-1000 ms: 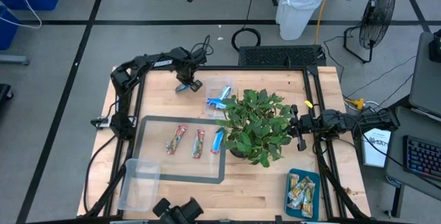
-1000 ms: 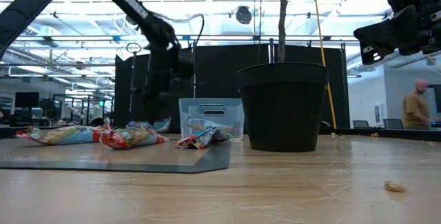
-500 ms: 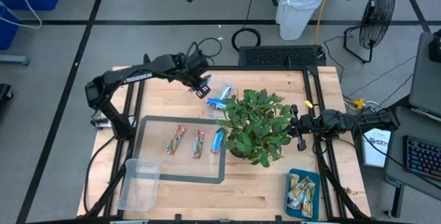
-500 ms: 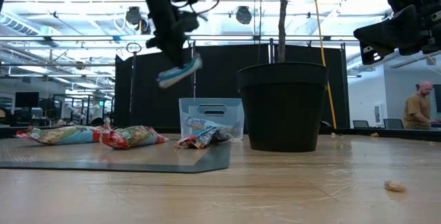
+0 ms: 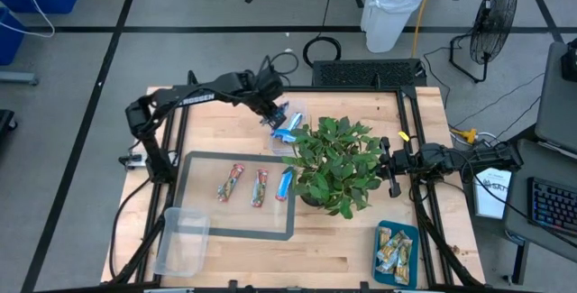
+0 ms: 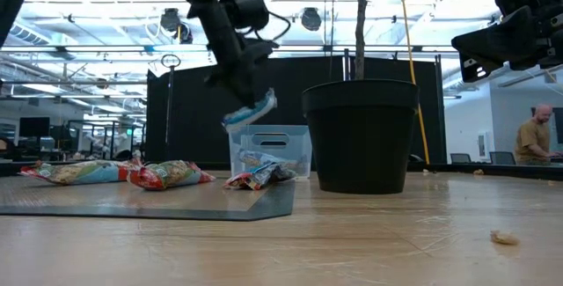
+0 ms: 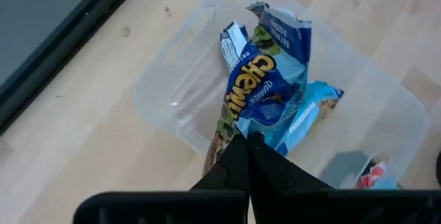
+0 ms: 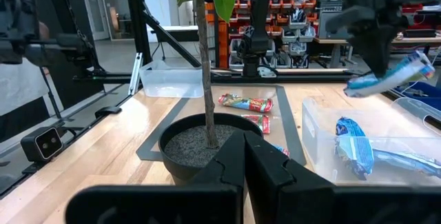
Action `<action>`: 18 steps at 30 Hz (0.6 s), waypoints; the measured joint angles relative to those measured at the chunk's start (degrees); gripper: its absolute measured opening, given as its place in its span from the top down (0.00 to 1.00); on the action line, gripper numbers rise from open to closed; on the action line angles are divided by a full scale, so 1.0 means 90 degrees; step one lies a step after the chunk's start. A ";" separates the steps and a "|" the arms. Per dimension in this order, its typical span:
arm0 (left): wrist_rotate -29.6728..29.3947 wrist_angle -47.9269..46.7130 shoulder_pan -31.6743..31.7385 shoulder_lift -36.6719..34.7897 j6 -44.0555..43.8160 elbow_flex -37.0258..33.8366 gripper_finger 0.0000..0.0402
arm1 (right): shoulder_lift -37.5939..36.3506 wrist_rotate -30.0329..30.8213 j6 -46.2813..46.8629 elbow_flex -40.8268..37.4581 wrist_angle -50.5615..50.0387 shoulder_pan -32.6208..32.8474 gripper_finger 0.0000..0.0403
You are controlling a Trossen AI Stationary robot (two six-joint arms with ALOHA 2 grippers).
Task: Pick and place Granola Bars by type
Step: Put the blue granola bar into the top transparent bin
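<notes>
Blue granola bar (image 7: 265,89) pinched in left gripper (image 6: 249,101) above clear tub (image 7: 172,93), low view shows clearance

Both arms are matte black and built of slim jointed links. The left arm (image 5: 194,93) carries white lettering along its long upper link, with thin black cables looping off near its wrist. The right arm (image 5: 446,159) is chunkier at its wrist block. Each arm's fingers are dark, tapered wedges.
</notes>
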 joint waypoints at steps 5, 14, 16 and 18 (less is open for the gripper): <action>0.0487 0.0460 0.0106 0.0221 0.0020 0.0000 1.00 | 0.0002 -0.0002 -0.0002 0.0001 0.0000 0.0000 1.00; 0.0772 0.0825 0.0064 0.0279 0.0019 0.0000 1.00 | 0.0000 0.0000 0.0001 -0.0001 -0.0002 0.0000 1.00; 0.0772 0.0824 0.0064 0.0279 0.0019 0.0000 1.00 | 0.0000 0.0000 0.0000 0.0000 -0.0002 -0.0002 1.00; 0.0771 0.0815 0.0064 0.0279 0.0025 0.0000 1.00 | 0.0000 -0.0001 0.0000 0.0001 -0.0002 -0.0001 1.00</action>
